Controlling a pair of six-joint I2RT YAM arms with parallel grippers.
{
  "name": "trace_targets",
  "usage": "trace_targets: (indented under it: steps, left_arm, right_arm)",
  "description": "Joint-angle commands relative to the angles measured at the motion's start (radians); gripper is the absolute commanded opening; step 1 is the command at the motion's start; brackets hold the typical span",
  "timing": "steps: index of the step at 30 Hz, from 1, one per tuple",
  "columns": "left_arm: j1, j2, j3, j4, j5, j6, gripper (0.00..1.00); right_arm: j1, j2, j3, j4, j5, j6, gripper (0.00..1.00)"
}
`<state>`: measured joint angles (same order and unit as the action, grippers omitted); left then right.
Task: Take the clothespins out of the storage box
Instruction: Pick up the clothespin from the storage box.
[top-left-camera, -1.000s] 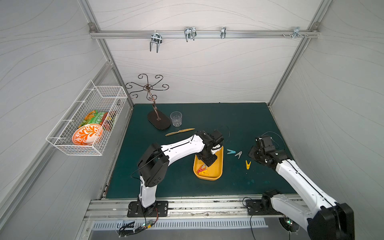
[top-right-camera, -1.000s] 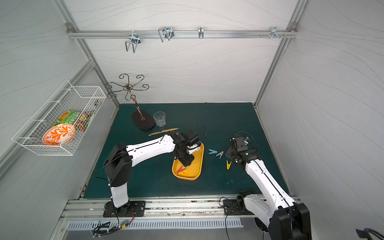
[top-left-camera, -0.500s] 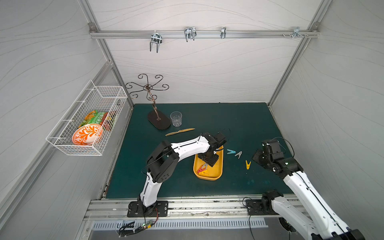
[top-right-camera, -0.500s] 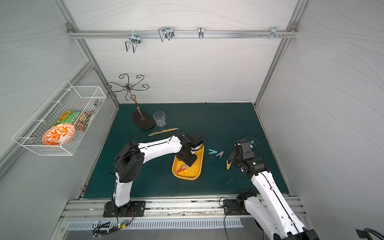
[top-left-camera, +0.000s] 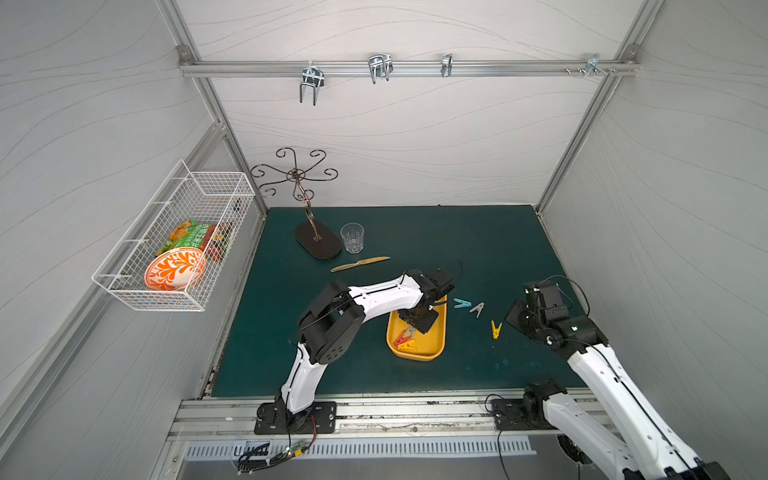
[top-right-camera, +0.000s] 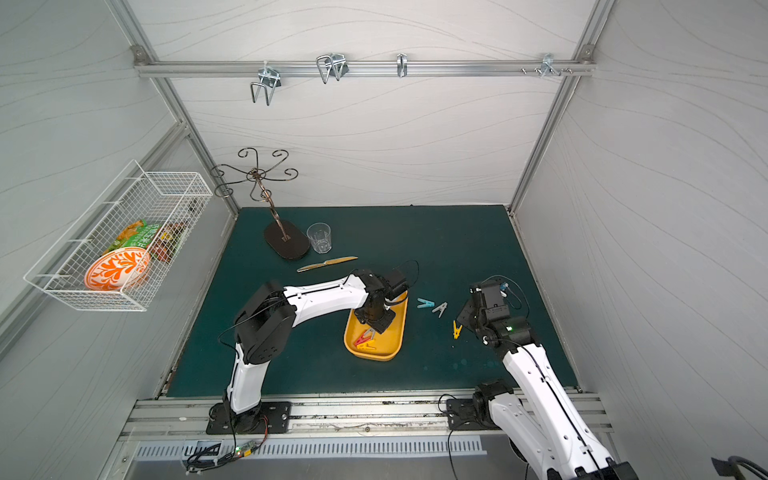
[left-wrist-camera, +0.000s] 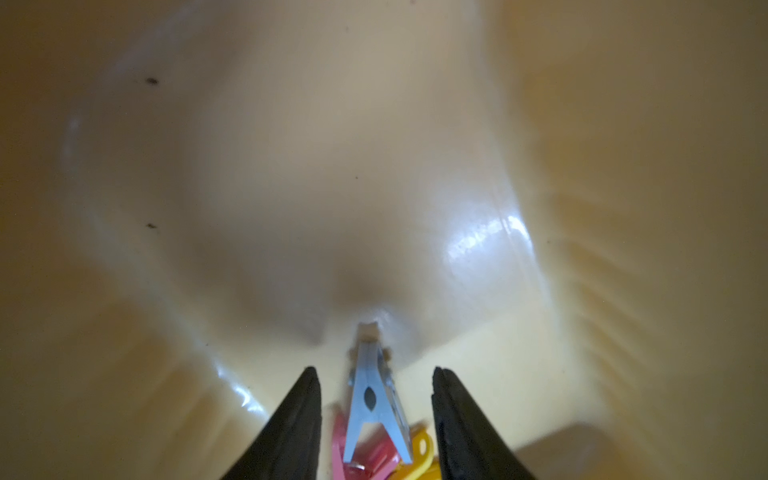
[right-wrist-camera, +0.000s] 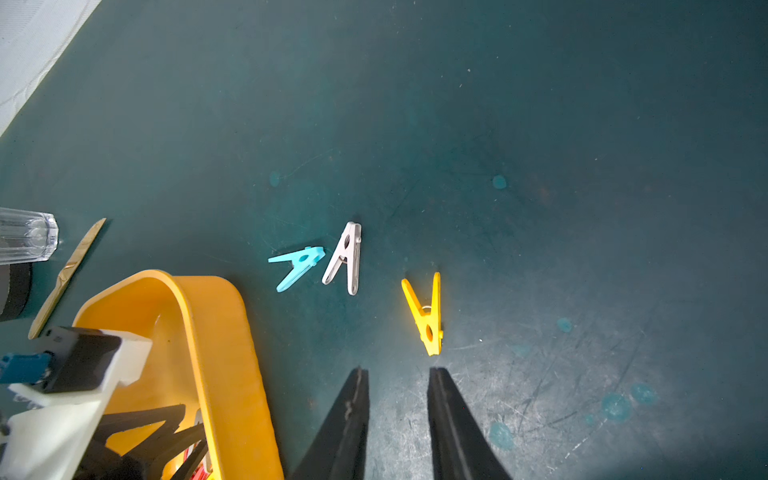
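- Yellow-orange storage box (top-left-camera: 438, 336) sits where you had it a second ago, midway across the green mat (top-left-camera: 478, 241).
- Your left gripper (left-wrist-camera: 375, 370) has sunk lower into the box since then and now points down at the pins. Its arm's elbow has swung in toward the box.
- Its jaws stand apart, one on each side of the boxed grey clothespin (left-wrist-camera: 371, 401), with a gap on both sides, so you have hold of nothing yet.
- Behind that pin in the left wrist view lie the red clothespin (left-wrist-camera: 365, 459) and the boxed yellow clothespin (left-wrist-camera: 420, 451), bunched at the box's near end as before.
- Three pins rest on the mat to the box's right, unmoved: the light blue clothespin (right-wrist-camera: 297, 266) just beside the loose grey clothespin (right-wrist-camera: 345, 259), and the loose yellow clothespin (right-wrist-camera: 426, 318) nearer the robot.
- Your right gripper (right-wrist-camera: 397, 370) hangs over bare mat just short of that yellow pin, jaws a narrow slot apart and empty.
- Since a second ago your right arm has reared up: its elbow, then plain in both top views, is now mostly cut off by their lower edge.
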<state>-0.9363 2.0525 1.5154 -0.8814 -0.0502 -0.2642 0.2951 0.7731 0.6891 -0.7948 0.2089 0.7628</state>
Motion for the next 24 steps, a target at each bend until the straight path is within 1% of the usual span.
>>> trace_targets:
  steps: [1,6,8,11,15,19,24]
  left_arm:
    - [-0.004,0.021,-0.016,0.016,-0.004,-0.01,0.45]
    - [-0.004,0.022,-0.042,0.021,0.007,-0.012,0.38]
    - [-0.004,0.02,-0.049,0.022,0.011,-0.012,0.3]
    - [-0.004,0.02,-0.053,0.025,0.014,-0.01,0.15]
    - [-0.005,0.019,-0.042,0.021,0.017,-0.007,0.02]
    - [-0.001,0.011,0.01,-0.004,-0.005,0.017,0.01]
    - [0.025,-0.008,0.183,-0.061,-0.024,0.072,0.01]
  right_arm:
    - [0.007,-0.005,0.009,-0.019,0.018,0.0,0.28]
    - [0.007,0.002,0.0,-0.013,0.016,0.001,0.27]
    - [0.007,0.002,-0.001,-0.013,0.019,0.001,0.27]
    - [0.007,0.001,0.0,-0.014,0.023,0.001,0.27]
    - [0.007,-0.001,-0.001,-0.015,0.023,0.0,0.27]
    - [0.007,-0.011,0.007,-0.026,0.02,0.0,0.27]
    - [0.007,-0.039,0.034,-0.058,0.024,-0.002,0.27]
